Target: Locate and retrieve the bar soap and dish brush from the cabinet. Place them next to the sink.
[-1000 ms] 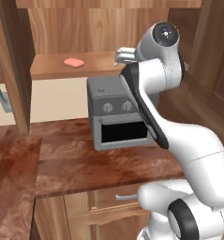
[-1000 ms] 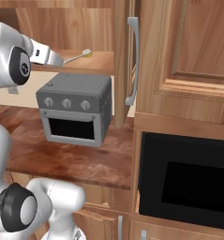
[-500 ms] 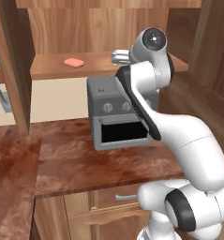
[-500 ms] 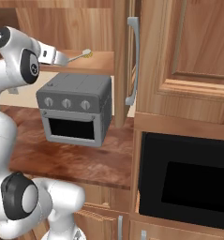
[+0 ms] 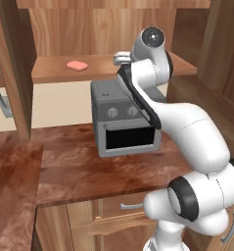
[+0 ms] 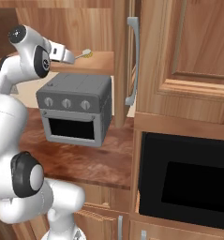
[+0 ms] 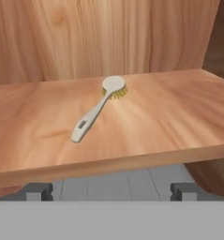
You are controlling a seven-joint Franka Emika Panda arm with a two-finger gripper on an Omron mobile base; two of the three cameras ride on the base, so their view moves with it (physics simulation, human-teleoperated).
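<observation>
In the hand view the dish brush (image 7: 96, 114) lies flat on the cabinet (image 7: 179, 117) shelf, bristle head toward the back wall and cream handle pointing at me. My gripper (image 7: 111, 190) is open in front of the shelf's edge, a short way from the handle tip, with nothing between its fingertips (image 7: 38, 191). The right base view shows the gripper (image 6: 69, 56) level with the shelf, just left of the dish brush (image 6: 85, 53). The pink bar soap (image 5: 77, 65) rests on the same cabinet (image 5: 55, 73) shelf, well left of the gripper (image 5: 120, 58). The sink is out of view.
A grey toaster oven (image 5: 123, 120) stands on the brown counter (image 5: 74, 166) right under the shelf and my hand. An open cabinet door with a silver bar handle (image 6: 132, 61) hangs to the right. A black built-in oven (image 6: 188, 183) sits low at right.
The hand has moved closer to the shelf and the dish brush. The jaws stay wide apart; brush and soap have not moved.
</observation>
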